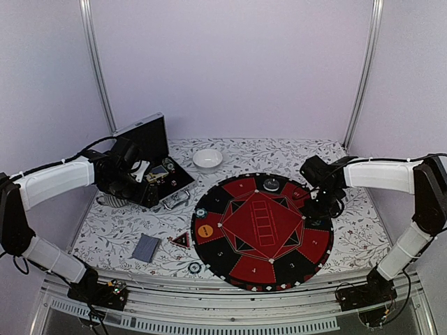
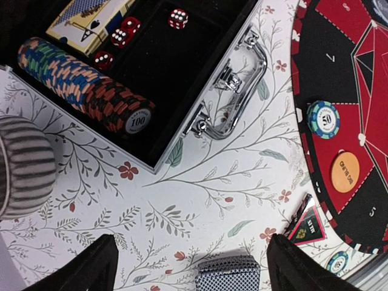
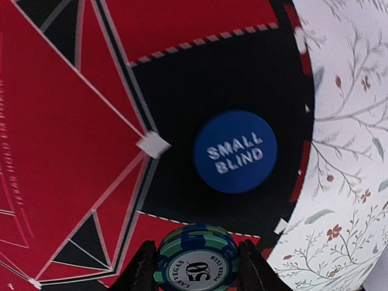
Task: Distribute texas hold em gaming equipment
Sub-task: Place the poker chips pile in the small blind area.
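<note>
My right gripper [image 3: 195,268] is shut on a small stack of green-and-blue "50" poker chips [image 3: 195,251], held just above the red-and-black mat [image 3: 60,151]. The blue "SMALL BLIND" button [image 3: 235,151] lies flat on the mat's black band just ahead of the chips. My left gripper [image 2: 191,245] hangs open over bare tablecloth near the case [image 2: 182,91], and the patterned-back deck of cards [image 2: 227,274] lies on the table in front of it. On the mat's left side rest a "50" chip [image 2: 322,119] and the orange button [image 2: 345,172].
The open case holds a long row of chips [image 2: 85,85], red dice [image 2: 124,33] and a card box [image 2: 85,18]. A triangular card [image 2: 309,225] and a loose chip [image 2: 337,262] lie by the mat's edge. A white bowl [image 1: 207,158] sits at the back.
</note>
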You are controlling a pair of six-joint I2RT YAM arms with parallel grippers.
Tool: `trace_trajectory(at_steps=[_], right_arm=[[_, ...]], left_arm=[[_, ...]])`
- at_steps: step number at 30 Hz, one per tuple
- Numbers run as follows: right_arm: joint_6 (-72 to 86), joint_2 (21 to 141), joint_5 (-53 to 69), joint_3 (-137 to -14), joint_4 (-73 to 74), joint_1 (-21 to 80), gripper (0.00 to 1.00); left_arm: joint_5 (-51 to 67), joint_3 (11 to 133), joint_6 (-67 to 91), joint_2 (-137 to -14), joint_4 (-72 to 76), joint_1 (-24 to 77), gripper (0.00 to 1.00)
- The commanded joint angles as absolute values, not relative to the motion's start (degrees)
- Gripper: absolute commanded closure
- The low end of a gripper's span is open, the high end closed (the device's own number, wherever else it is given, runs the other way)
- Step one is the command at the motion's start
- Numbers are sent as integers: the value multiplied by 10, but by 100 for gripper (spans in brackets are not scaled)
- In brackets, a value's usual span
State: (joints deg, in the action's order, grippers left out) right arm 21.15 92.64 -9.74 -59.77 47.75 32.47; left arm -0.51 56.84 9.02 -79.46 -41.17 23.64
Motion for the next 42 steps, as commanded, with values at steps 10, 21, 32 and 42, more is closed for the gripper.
trace_trajectory(at_steps=[10, 21, 32, 42], right_arm=[[249, 939, -85, -547, 450, 270, 98], [277, 954, -109, -540, 466, 271, 88], [281, 935, -128, -572, 502, 272, 35], [235, 1018, -130, -786, 532, 511, 29]], left_arm=[[-5, 563, 83, -779, -403, 229, 12], [-4, 562, 81, -783, -402, 229, 13], [-2, 562, 80, -777, -402, 229, 13], [4, 562, 84, -774, -402, 229, 13]])
